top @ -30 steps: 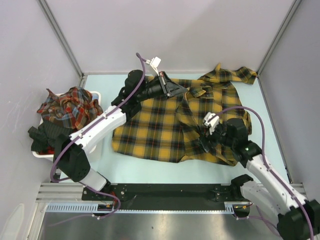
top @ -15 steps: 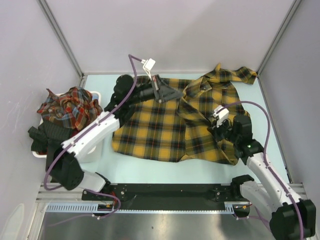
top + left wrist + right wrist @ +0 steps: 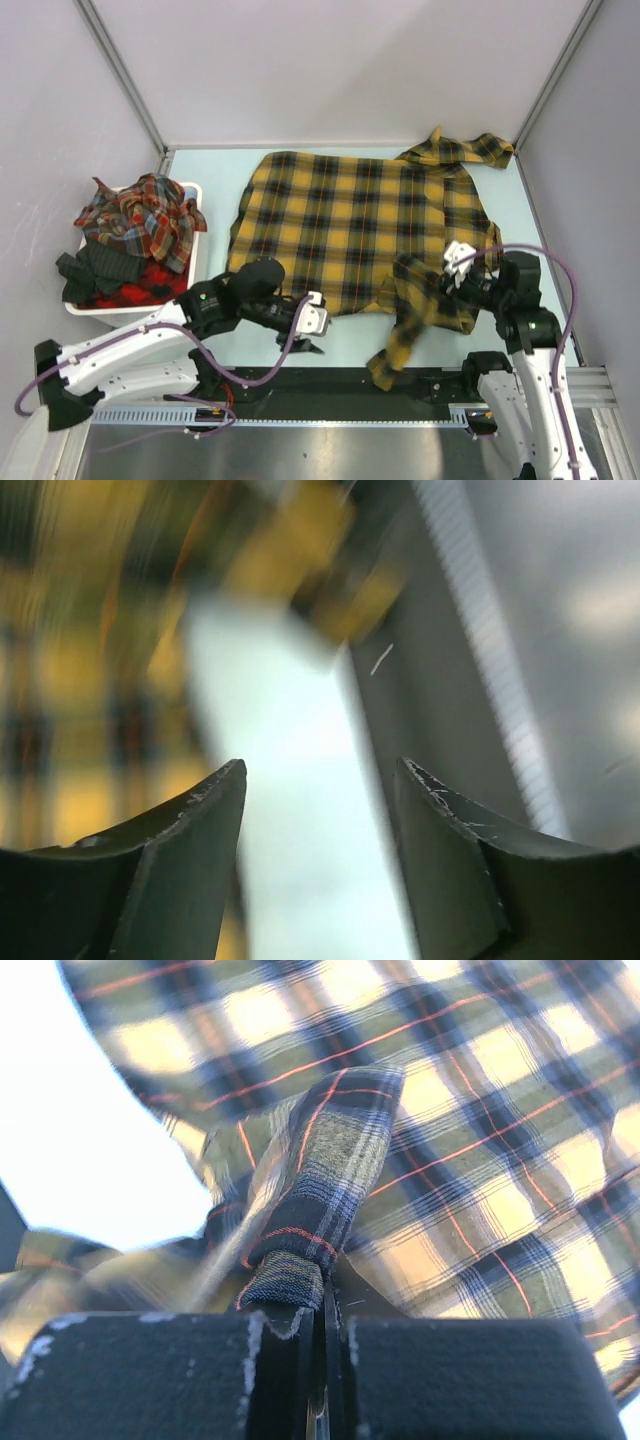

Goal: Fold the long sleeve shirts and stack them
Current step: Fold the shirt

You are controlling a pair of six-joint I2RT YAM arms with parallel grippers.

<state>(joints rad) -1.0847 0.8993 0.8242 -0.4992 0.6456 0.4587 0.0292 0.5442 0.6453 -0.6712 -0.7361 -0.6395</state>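
Observation:
One of the long sleeve shirts, mustard-yellow plaid [image 3: 350, 225], lies spread flat across the pale table. Its near right part is bunched, and a sleeve [image 3: 395, 345] trails over the table's front edge. My right gripper [image 3: 447, 288] is shut on a fold of that shirt [image 3: 480, 1160]; in the right wrist view the gripper [image 3: 320, 1300] pinches a rolled dark-checked edge. My left gripper [image 3: 320, 332] is moving well above the table by the shirt's near hem. In the left wrist view it [image 3: 320, 780] stands open over bare table, holding nothing, with blurred yellow cloth [image 3: 90, 650] to its left.
A white bin [image 3: 196, 192] at the left holds a heap of red-toned plaid shirts [image 3: 140, 215] and dark cloth. The black rail [image 3: 340, 385] and metal ledge run along the near edge. Grey walls close in the back and both sides.
The left arm came back from the shirt's far edge to its near hem and opened. The right gripper shut on the shirt and drew back towards the near right. The shirt now lies unfolded.

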